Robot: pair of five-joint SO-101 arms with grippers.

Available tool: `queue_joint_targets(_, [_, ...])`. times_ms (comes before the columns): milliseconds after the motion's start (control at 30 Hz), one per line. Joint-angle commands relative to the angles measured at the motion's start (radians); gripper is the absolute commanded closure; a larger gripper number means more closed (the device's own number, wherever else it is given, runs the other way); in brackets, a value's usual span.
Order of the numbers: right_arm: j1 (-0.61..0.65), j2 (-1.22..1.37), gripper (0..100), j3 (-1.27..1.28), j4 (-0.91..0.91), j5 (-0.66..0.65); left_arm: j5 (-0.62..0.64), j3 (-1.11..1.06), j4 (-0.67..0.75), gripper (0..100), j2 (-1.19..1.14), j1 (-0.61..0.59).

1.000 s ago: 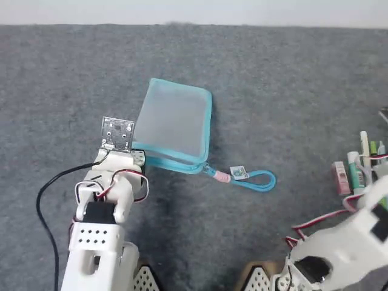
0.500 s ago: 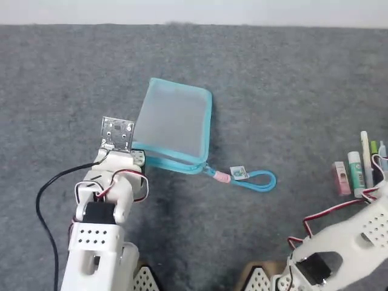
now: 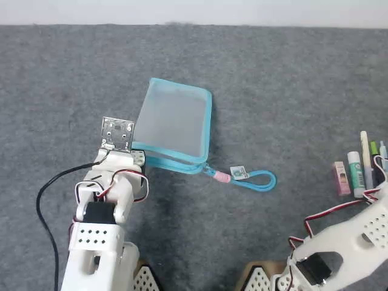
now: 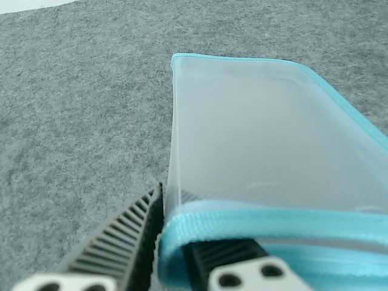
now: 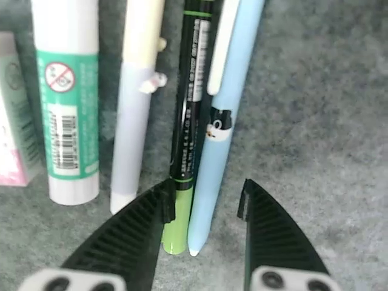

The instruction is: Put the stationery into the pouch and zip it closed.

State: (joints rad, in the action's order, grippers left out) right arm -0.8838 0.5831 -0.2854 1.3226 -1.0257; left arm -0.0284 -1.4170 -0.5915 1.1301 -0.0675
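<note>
A translucent pouch (image 3: pixel 176 124) with turquoise trim lies flat at the table's middle, its strap loop (image 3: pixel 254 177) trailing to the right. My left gripper (image 3: pixel 138 159) is at the pouch's near left corner. In the left wrist view it is shut on the pouch's zipper edge (image 4: pixel 182 227), one ribbed finger (image 4: pixel 130 242) on each side. The stationery lies in a row at the far right: a pink eraser (image 3: pixel 341 177), a glue stick (image 3: pixel 354 173) and pens (image 3: pixel 365 154). My right gripper (image 5: pixel 206 193) is down at the table, part open by the light blue pen (image 5: pixel 221 121), its jaws astride the tip.
Beside the blue pen lie a black-and-green pen (image 5: pixel 188 139), a pale pen (image 5: pixel 136 115), the glue stick (image 5: pixel 65 103) and the eraser (image 5: pixel 12 133), all parallel and close together. The right arm (image 3: pixel 351 239) fills the near right corner. Grey felt covers the table (image 3: pixel 291 91).
The right arm has moved only a little, with the stationery row still in sight in the high view. The left arm and the pouch have not moved.
</note>
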Motion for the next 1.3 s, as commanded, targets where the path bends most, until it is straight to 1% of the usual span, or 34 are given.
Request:
queue_joint_targets(0, [-0.016, -0.071, 84.2, -0.068, 0.013, 0.031, 0.017, 0.013, 0.038, 99, -0.017, 0.0])
queue_joint_targets(167, [-0.016, -0.054, 84.2, -0.086, 0.002, 0.054, 0.017, 0.013, 0.038, 99, -0.017, 0.0])
queue_joint_targets(567, [-0.024, 0.137, 84.7, -0.086, -0.021, 0.044, 0.017, 0.013, 0.038, 99, -0.017, 0.0])
queue_joint_targets(633, [-0.027, 0.147, 90.0, -0.086, -0.018, 0.044, 0.017, 0.013, 0.038, 99, -0.017, 0.0])
queue_joint_targets(700, [-0.028, 0.148, 99.4, -0.086, -0.012, 0.048, 0.017, 0.013, 0.038, 99, -0.017, 0.0])
queue_joint_targets(767, [-0.03, 0.148, 97.6, -0.086, -0.004, 0.046, 0.018, 0.013, 0.038, 99, -0.017, 0.0])
queue_joint_targets(833, [-0.031, 0.143, 99.7, -0.087, 0.019, 0.046, 0.018, 0.013, 0.038, 99, -0.017, 0.0])
queue_joint_targets(967, [-0.022, 0.084, 99.2, -0.087, 0.073, 0.055, 0.018, 0.013, 0.038, 99, -0.017, 0.003])
queue_joint_targets(1267, [0.061, -0.236, 99.2, -0.081, 0.285, 0.069, 0.034, 0.013, 0.038, 99, -0.017, 0.127])
